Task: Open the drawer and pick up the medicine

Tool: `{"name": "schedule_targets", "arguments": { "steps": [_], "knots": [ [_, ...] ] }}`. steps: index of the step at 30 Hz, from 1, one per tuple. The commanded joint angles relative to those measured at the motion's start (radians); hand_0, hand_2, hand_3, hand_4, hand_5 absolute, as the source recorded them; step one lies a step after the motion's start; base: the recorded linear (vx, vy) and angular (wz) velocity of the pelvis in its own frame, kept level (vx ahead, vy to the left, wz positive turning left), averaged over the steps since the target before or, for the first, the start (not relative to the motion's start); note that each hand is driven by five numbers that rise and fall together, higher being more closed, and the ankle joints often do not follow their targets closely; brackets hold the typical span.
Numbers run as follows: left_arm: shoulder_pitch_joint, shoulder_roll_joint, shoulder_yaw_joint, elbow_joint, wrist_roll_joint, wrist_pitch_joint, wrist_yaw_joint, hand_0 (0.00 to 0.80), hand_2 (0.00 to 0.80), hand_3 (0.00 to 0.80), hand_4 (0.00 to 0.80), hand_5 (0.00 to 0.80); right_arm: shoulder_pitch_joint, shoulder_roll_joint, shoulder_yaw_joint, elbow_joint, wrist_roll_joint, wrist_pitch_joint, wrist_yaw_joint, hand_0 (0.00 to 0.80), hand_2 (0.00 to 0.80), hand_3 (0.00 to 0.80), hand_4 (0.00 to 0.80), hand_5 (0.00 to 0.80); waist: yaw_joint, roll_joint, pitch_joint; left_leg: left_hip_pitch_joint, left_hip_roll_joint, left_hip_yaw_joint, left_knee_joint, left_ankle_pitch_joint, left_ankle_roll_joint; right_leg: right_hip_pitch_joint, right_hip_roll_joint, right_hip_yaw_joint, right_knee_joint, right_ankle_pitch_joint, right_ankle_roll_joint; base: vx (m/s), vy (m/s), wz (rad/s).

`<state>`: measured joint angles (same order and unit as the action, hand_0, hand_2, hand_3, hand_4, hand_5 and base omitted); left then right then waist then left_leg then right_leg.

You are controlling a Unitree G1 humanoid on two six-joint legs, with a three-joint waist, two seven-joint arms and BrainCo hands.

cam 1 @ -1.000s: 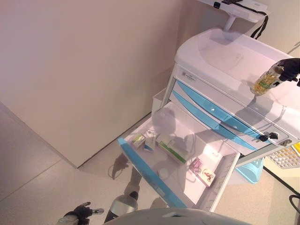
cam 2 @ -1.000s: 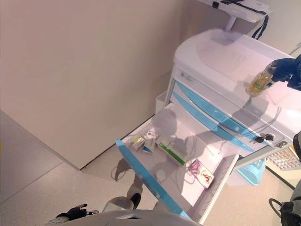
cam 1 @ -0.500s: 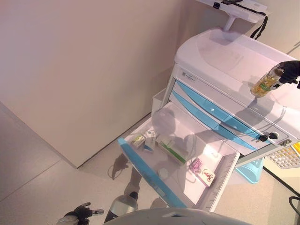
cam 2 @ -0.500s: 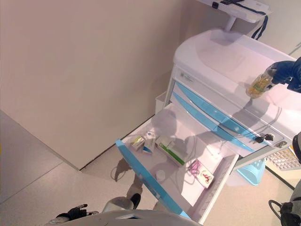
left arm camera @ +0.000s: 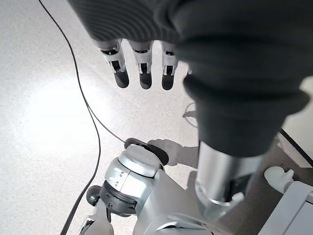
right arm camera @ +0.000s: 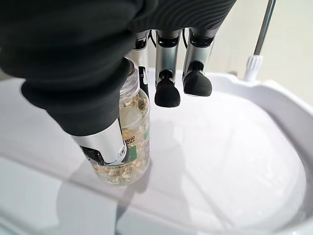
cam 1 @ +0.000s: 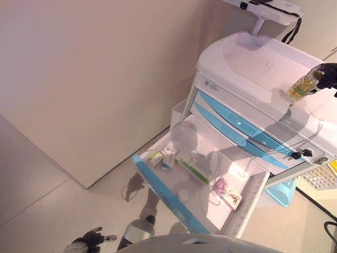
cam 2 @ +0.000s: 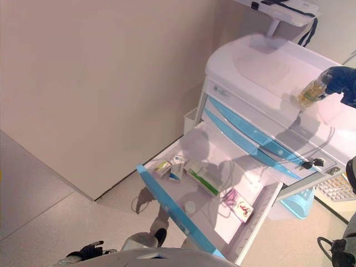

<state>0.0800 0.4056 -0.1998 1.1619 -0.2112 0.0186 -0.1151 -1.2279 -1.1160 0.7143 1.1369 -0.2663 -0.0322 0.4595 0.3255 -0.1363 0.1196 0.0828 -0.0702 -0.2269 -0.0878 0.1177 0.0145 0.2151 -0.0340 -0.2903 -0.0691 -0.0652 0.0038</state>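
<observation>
A clear medicine bottle (cam 1: 302,86) of yellow capsules hangs over the white cart top (cam 1: 253,63), pinched in my right hand (cam 1: 327,75). The right wrist view shows the thumb (right arm camera: 100,147) and one finger curled round the bottle (right arm camera: 128,147), its base just above the white top (right arm camera: 220,147). Below, the blue-fronted drawer (cam 1: 164,197) stands pulled out, with several small medicine boxes (cam 1: 163,157) and a pink packet (cam 1: 227,193) inside. My left hand (cam 1: 88,241) hangs low by the floor, its fingers (left arm camera: 142,63) straight and empty.
The cart has two more blue-fronted drawers (cam 1: 237,126), both closed, and a key (cam 1: 300,154) in a lock at its right end. A white bin (cam 1: 178,113) hangs on the cart's left side. A beige wall (cam 1: 95,79) runs to the left. A monitor arm (cam 1: 263,13) stands behind the cart.
My right hand has carried the bottle a little up and farther over the cart top. The drawer and my left hand have not moved.
</observation>
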Motion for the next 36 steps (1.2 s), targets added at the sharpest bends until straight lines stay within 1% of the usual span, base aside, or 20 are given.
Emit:
{"name": "schedule_targets", "arguments": {
  "steps": [1, 4, 9, 12, 18, 26, 36],
  "knots": [
    [0.026, 0.049, -0.003, 0.023, 0.032, -0.023, -0.001, 0.000, 0.000, 0.000, 0.000, 0.000, -0.088, -0.090, 0.024, -0.023, -0.022, 0.019, -0.077, 0.800, 0.800, 0.800, 0.800, 0.800, 0.015, -0.022, -0.034, 0.017, 0.011, 0.046, 0.049, -0.162, -0.031, -0.084, -0.086, 0.003, 0.107, 0.004, 0.086, 0.034, -0.004, 0.01],
    [0.033, 0.051, -0.001, 0.020, 0.033, -0.027, -0.002, 0.000, 0.000, 0.000, 0.000, 0.000, -0.085, -0.101, 0.030, -0.021, -0.044, 0.026, -0.069, 0.800, 0.800, 0.800, 0.800, 0.800, 0.017, -0.022, -0.032, 0.015, 0.012, 0.044, 0.051, -0.163, -0.032, -0.083, -0.087, 0.000, 0.107, 0.003, 0.086, 0.032, -0.001, 0.01],
    [0.031, 0.054, -0.003, 0.014, 0.037, -0.025, -0.005, 0.000, 0.000, 0.000, 0.000, 0.000, -0.063, -0.106, 0.028, -0.005, -0.074, 0.008, -0.058, 0.800, 0.800, 0.800, 0.800, 0.800, 0.023, -0.023, -0.031, 0.012, 0.012, 0.040, 0.054, -0.165, -0.032, -0.083, -0.088, -0.004, 0.108, 0.000, 0.086, 0.035, -0.009, 0.03],
    [0.033, 0.053, -0.007, 0.009, 0.043, -0.026, -0.003, 0.000, 0.000, 0.000, 0.000, 0.000, -0.047, -0.099, 0.024, -0.005, -0.083, 0.010, -0.046, 0.800, 0.800, 0.800, 0.800, 0.800, 0.028, -0.022, -0.027, 0.008, 0.011, 0.034, 0.056, -0.165, -0.032, -0.085, -0.086, -0.005, 0.107, 0.000, 0.085, 0.035, -0.015, 0.04],
    [0.031, 0.057, -0.016, 0.002, 0.039, -0.024, -0.004, 0.000, 0.000, 0.000, 0.000, 0.000, -0.031, -0.087, 0.018, -0.007, -0.092, 0.011, -0.056, 0.800, 0.800, 0.800, 0.800, 0.800, 0.031, -0.017, -0.021, 0.004, 0.012, 0.031, 0.059, -0.165, -0.032, -0.088, -0.088, -0.005, 0.107, 0.002, 0.088, 0.017, -0.006, 0.03],
    [0.034, 0.058, -0.026, -0.012, 0.039, -0.028, -0.008, 0.000, 0.000, 0.000, 0.000, 0.000, 0.011, -0.084, -0.017, 0.003, -0.102, 0.021, -0.097, 0.800, 0.800, 0.800, 0.800, 0.800, 0.035, -0.009, -0.016, -0.001, 0.012, 0.025, 0.061, -0.162, -0.032, -0.093, -0.091, -0.004, 0.109, 0.004, 0.092, 0.000, 0.000, 0.00],
    [0.038, 0.058, -0.034, -0.018, 0.045, -0.026, -0.012, 0.000, 0.000, 0.000, 0.000, 0.000, 0.060, -0.075, -0.047, 0.007, -0.119, 0.011, -0.102, 0.800, 0.800, 0.800, 0.800, 0.800, 0.034, -0.001, -0.015, -0.002, 0.013, 0.024, 0.061, -0.161, -0.032, -0.097, -0.096, -0.002, 0.110, 0.007, 0.096, 0.000, 0.000, 0.00]
  ]
}}
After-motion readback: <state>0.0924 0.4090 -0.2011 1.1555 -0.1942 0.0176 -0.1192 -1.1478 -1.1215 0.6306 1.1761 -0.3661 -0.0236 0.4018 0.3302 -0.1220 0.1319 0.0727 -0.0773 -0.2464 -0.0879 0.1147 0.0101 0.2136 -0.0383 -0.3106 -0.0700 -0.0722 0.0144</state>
